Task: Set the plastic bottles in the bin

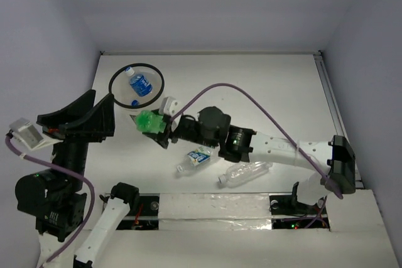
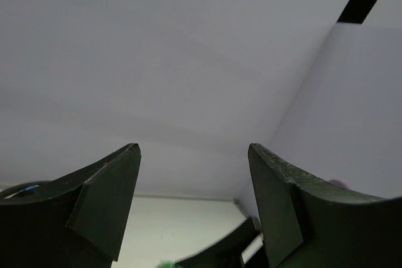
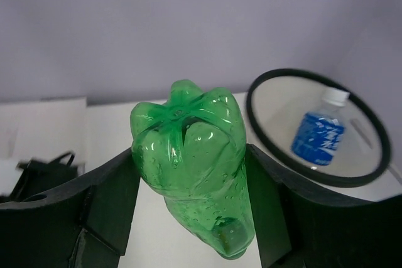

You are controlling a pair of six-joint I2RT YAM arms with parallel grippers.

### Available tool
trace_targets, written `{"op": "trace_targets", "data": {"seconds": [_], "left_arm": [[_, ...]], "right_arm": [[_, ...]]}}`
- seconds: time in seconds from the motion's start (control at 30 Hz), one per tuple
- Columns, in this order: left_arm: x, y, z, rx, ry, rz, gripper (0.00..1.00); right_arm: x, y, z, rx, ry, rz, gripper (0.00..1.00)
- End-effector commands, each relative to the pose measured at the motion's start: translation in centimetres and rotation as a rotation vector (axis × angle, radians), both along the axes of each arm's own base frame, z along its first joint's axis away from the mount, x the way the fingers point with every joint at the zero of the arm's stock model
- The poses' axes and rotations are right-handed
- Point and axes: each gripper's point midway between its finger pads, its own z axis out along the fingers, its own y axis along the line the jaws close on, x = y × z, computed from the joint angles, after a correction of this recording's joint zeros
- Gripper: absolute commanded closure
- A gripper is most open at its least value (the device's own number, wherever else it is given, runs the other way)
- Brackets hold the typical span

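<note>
Bottles first: a green plastic bottle [image 1: 149,122] sits clamped in the right pincer [image 1: 155,127], off the bench [image 1: 264,92] and just on the near side of the bin [image 1: 110,86]. From above it lies outside the black ring of the rim, not over the opening. The right wrist camera shows its lobed base [image 3: 195,167] pointing back toward the wrist, with the two dark fingers [image 3: 113,199] of the right pincer [image 3: 190,155] pressed against its sides. Beyond it and to the right, the bin [image 3: 326,179] stands with its mouth in plain sight.

Inside the bin lies a bottle with a blue label [image 1: 139,83] and a white cap; the wrist view catches it too [image 3: 318,136], resting against the pale inner wall.

Two more bottles lie on their sides on the bench, near the front edge and close together but apart. One is a small bottle with a blue-and-white label [image 1: 195,159], just under the right arm. The other is a clear bottle [image 1: 245,172], a little to its right. A purple cable [image 1: 251,101] arcs over the right arm.

Off to the left, the left pincer [image 1: 100,114] is raised beside the bin. Its own camera shows the left pincer [image 2: 193,149] spread wide with nothing between the fingers, and the pale wall, the bench and part of the right pincer beyond.
</note>
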Motion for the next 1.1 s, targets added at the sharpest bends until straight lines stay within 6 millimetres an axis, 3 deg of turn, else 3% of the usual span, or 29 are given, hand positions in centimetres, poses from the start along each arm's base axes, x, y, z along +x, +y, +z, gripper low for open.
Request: {"op": "trace_targets", "data": {"seconds": [0.0,0.03,0.1,0.13,0.2,0.27,0.33,0.4,0.43,0.47,0.5,0.57,0.6,0.7,0.73,0.8,0.83,0.87,1.0,1.07], "left_arm": [[-2.6,0.2,3.2,-0.046,-0.117,-0.040,0.33],[-3.0,-0.2,3.0,-0.030,-0.119,-0.062,0.33],[-3.0,-0.2,2.8,-0.029,-0.114,-0.062,0.33],[-3.0,-0.2,2.7,-0.025,-0.114,-0.064,0.33],[-2.7,-0.5,1.8,-0.010,-0.086,-0.073,0.33],[-2.3,-0.7,1.1,-0.002,-0.065,-0.077,0.33],[-1.9,-0.9,0.3,0.005,-0.046,-0.078,0.33],[-1.7,-1.1,-0.2,0.012,-0.035,-0.083,0.33],[-1.6,-1.1,-0.4,0.015,-0.031,-0.084,0.33],[-1.5,-1.2,-0.5,0.018,-0.026,-0.085,0.33],[-1.2,-1.3,-0.9,0.021,-0.017,-0.086,0.33],[-1.1,-1.5,-1.1,0.028,-0.013,-0.096,0.33],[-0.9,-1.7,-1.4,0.030,-0.005,-0.099,0.33],[-0.6,-1.8,-1.9,0.037,0.005,-0.101,0.33],[-0.6,-1.8,-2.0,0.037,0.009,-0.098,0.33],[-0.7,-1.7,-2.0,0.039,0.006,-0.095,0.33],[-0.7,-1.6,-2.0,0.043,0.008,-0.091,0.33],[-0.7,-1.6,-2.0,0.043,0.008,-0.091,0.33],[-0.7,-1.7,-1.9,0.048,0.009,-0.096,0.33],[-0.7,-1.9,-1.9,0.048,0.010,-0.108,0.33]], "right_arm": [[3.0,-1.4,6.9,0.263,0.052,-0.046,0.50],[3.9,-1.5,9.4,0.348,0.069,0.003,0.51],[4.8,-1.9,11.3,0.404,0.079,0.005,0.51],[5.3,-1.2,11.1,0.402,0.083,0.025,0.51],[6.4,-1.2,13.5,0.476,0.109,0.033,0.51],[7.3,0.1,13.2,0.482,0.127,0.040,0.51],[8.7,-0.1,14.5,0.529,0.132,0.029,0.51],[9.7,0.5,14.6,0.559,0.145,0.034,0.51],[9.7,0.8,15.7,0.582,0.145,0.047,0.51],[10.0,1.3,15.4,0.571,0.156,0.042,0.51],[10.9,2.7,13.8,0.542,0.174,0.032,0.51],[11.5,3.8,14.1,0.541,0.183,0.033,0.51],[12.1,5.1,12.2,0.519,0.212,0.032,0.51],[13.3,6.2,11.4,0.530,0.244,0.028,0.50],[13.9,7.1,10.0,0.515,0.261,0.021,0.50],[14.2,7.7,10.0,0.520,0.276,0.020,0.44],[14.6,8.3,8.9,0.502,0.286,0.015,0.40],[14.9,8.4,8.6,0.498,0.293,0.004,0.32],[15.6,7.7,9.0,0.517,0.289,-0.022,0.17],[15.9,7.2,9.5,0.525,0.283,-0.031,0.15]]}}
